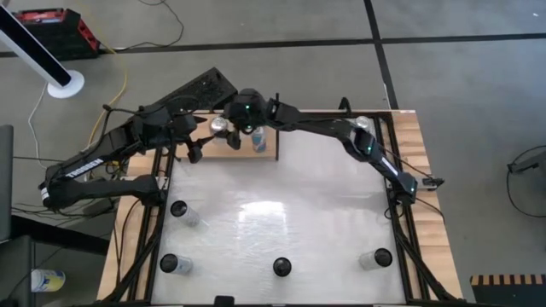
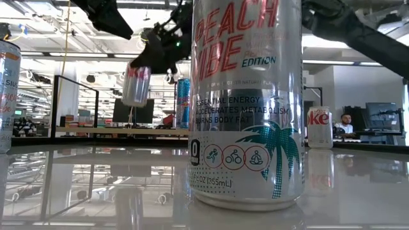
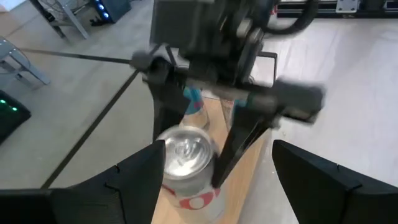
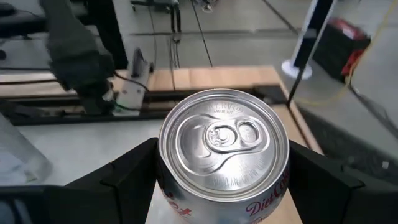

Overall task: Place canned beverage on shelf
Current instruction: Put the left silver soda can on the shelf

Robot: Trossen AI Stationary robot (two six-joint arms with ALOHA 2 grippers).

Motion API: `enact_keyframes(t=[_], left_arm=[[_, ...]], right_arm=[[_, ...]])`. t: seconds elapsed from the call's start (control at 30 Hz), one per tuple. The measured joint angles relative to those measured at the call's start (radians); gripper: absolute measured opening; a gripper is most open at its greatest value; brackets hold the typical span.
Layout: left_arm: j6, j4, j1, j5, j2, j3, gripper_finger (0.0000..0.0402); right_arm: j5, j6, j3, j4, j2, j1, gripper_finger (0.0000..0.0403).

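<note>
My right gripper [image 1: 229, 128] reaches over the table's far left and is shut on a silver Diet Coke can [image 4: 222, 149], which shows tilted in the low view [image 2: 136, 83] above the light-wood shelf [image 1: 247, 153]. A blue can [image 1: 258, 139] stands upright on the shelf's plank. My left gripper [image 1: 194, 152] is open and empty over the shelf's left end, left of the held can; its wrist view looks at the can [image 3: 186, 165] and the right gripper from a short way off. My right gripper pinches the can's side wall [image 4: 163, 163] between its two fingers, one on each side, just below the top rim. The fingers come from above, slanting down. The can hangs tilted below them, lifted clear of the shelf [image 2: 115, 131].
Several more cans stand on the white tabletop: near left [image 1: 178, 208], front left [image 1: 169, 263], front middle [image 1: 281, 267], front right [image 1: 375, 258]. The front middle one fills the low view [image 2: 246, 102]. Black frame rails run along both table sides.
</note>
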Motion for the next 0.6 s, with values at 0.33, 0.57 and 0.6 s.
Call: enact_keyframes(t=[0.33,0.57,0.6], left_arm=[[0.008,-0.007,0.0,0.001,0.0,0.0,0.0281],[0.007,-0.007,0.0,0.001,0.0,0.0,0.0281],[0.007,-0.007,0.0,0.001,0.0,0.0,0.0281]], right_arm=[[0.0,0.022,-0.013,-0.043,0.028,-0.012,0.0322],[-0.014,0.023,-0.017,-0.106,0.028,-0.013,0.0322],[-0.014,0.023,-0.017,-0.107,0.028,-0.013,0.0322]])
